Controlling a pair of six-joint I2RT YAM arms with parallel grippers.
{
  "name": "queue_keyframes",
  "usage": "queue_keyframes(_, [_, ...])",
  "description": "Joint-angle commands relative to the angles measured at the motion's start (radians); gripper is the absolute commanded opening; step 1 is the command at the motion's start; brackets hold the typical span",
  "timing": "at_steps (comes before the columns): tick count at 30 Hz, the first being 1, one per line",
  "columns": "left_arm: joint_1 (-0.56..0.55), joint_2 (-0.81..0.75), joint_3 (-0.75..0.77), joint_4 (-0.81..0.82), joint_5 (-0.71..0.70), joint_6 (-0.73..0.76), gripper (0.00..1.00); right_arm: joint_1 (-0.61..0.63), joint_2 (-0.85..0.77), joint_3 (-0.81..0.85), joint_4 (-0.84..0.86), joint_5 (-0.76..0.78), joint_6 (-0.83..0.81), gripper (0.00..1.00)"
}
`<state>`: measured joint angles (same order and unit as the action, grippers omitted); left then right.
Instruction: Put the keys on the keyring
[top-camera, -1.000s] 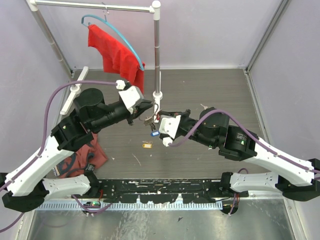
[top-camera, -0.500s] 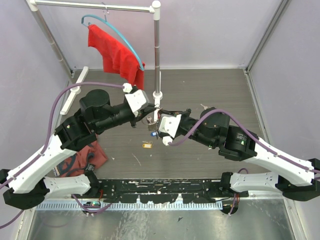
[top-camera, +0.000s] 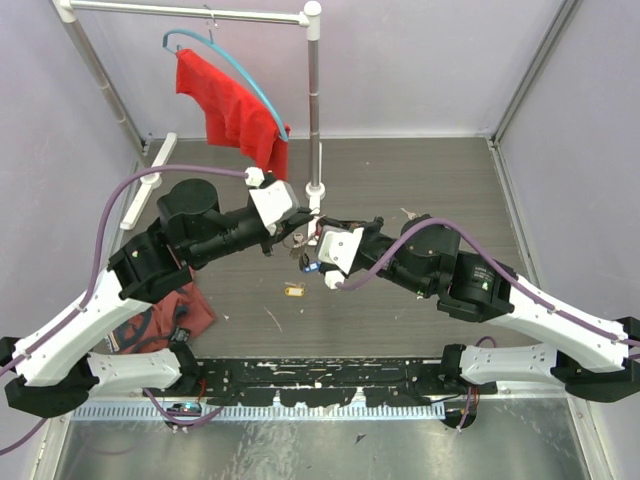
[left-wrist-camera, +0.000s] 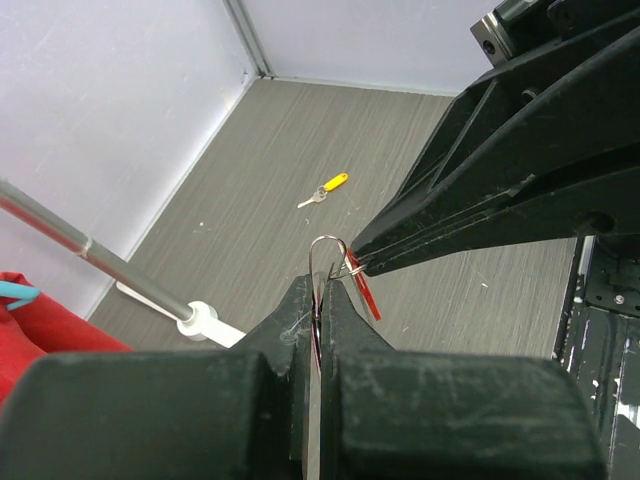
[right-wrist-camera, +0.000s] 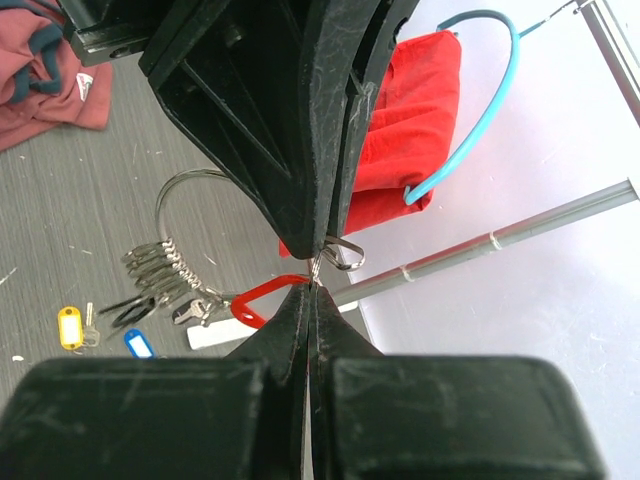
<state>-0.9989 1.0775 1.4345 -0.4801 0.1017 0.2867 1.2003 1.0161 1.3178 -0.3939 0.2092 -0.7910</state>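
**Both grippers meet at the keyring in mid-air**

At the far left, a maroon garment (top-camera: 160, 312) lies on the table (top-camera: 420, 180). The left gripper (left-wrist-camera: 319, 296) has its jaws pinched tight on the thin wire of the keyring (right-wrist-camera: 172, 183), holding it in the air over the middle of the table. A bunch of keys (right-wrist-camera: 160, 272) hangs from the loop. Below, a yellow-tagged key (top-camera: 294, 290) lies apart on the table. From the right, the right gripper (right-wrist-camera: 312, 292) is squeezed shut on the thin wire by the red tag (right-wrist-camera: 262, 298), its tips almost touching the left fingers at the ring.
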Motion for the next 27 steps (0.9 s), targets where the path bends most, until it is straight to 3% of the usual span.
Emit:
queue_keyframes(1, [-0.007, 0.002, 0.042, 0.011, -0.001, 0.009, 0.0, -0.004, -0.033, 0.004, 0.085, 0.032, 0.012, 0.01])
queue_keyframes(27, [-0.02, 0.019, 0.052, -0.005, -0.023, 0.023, 0.0, -0.004, -0.071, -0.017, 0.1, 0.084, 0.022, 0.01])
